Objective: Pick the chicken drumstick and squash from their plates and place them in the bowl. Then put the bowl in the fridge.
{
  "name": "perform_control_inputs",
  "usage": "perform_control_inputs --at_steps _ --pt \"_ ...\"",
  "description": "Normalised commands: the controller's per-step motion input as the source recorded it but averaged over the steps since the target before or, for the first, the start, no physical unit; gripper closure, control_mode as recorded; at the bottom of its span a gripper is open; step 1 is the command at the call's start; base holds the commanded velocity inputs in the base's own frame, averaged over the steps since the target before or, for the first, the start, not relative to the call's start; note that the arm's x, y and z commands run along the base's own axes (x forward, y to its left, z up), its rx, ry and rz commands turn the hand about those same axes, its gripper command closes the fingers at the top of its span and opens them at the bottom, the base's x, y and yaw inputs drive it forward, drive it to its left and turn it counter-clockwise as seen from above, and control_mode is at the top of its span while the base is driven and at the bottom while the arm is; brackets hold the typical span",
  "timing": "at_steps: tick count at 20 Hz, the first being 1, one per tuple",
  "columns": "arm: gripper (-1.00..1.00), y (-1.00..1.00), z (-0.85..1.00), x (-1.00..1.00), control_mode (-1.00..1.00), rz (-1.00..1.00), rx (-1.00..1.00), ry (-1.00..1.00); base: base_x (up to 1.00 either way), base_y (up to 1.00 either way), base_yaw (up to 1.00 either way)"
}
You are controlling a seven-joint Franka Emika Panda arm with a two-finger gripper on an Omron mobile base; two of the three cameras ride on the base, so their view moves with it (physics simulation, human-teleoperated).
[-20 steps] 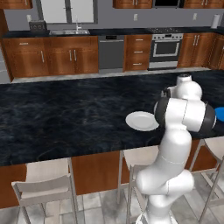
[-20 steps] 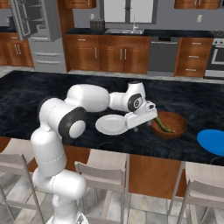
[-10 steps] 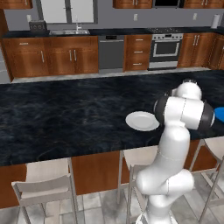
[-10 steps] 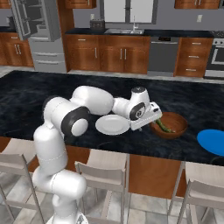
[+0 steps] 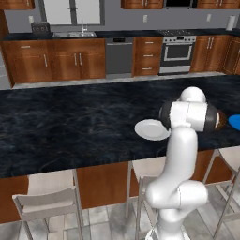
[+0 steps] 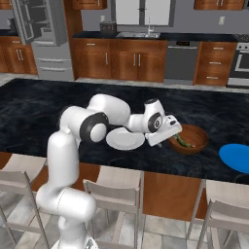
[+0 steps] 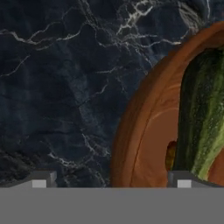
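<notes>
The reddish-brown bowl [image 6: 193, 134] stands on the dark counter, right of the white plate [image 6: 125, 139]. The dark green squash [image 6: 182, 141] lies inside the bowl. In the hand view the squash [image 7: 202, 109] lies along the bowl's inner wall [image 7: 151, 131]. A brown-orange bit of the chicken drumstick [image 7: 170, 155] peeks out beside it. My gripper [image 6: 171, 138] is low at the bowl's left rim and open. In the hand view the gripper [image 7: 111, 180] straddles the rim, one fingertip [image 7: 181, 179] inside and the other over the counter. The blue plate [image 6: 236, 157] lies at the far right. The fridge [image 6: 41, 36] stands at the back left with its door open.
Stools [image 6: 118, 195] line the counter's near edge. Wooden cabinets, a sink, a dishwasher [image 6: 180, 62] and an oven [image 5: 177, 51] run along the back wall. The white plate [image 5: 151, 129] lies just left of my arm in the left base view.
My hand has dropped lower and shifted right, closer onto the bowl's left rim. Its fingers have stayed wide apart. Bowl, squash and plates have not moved.
</notes>
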Motion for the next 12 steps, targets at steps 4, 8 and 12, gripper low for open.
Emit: perform_control_inputs --at_steps 4,8,12 --pt "-1.00 -0.25 -0.21 0.27 -1.00 -0.05 -0.02 0.08 0.00 0.00 0.00" --pt "-1.00 -0.30 -0.22 0.23 -1.00 0.00 0.00 0.01 0.00 0.00 0.00" --pt "-1.00 -0.30 -0.21 0.06 -1.00 -0.01 0.00 0.00 0.00 0.00 0.00"
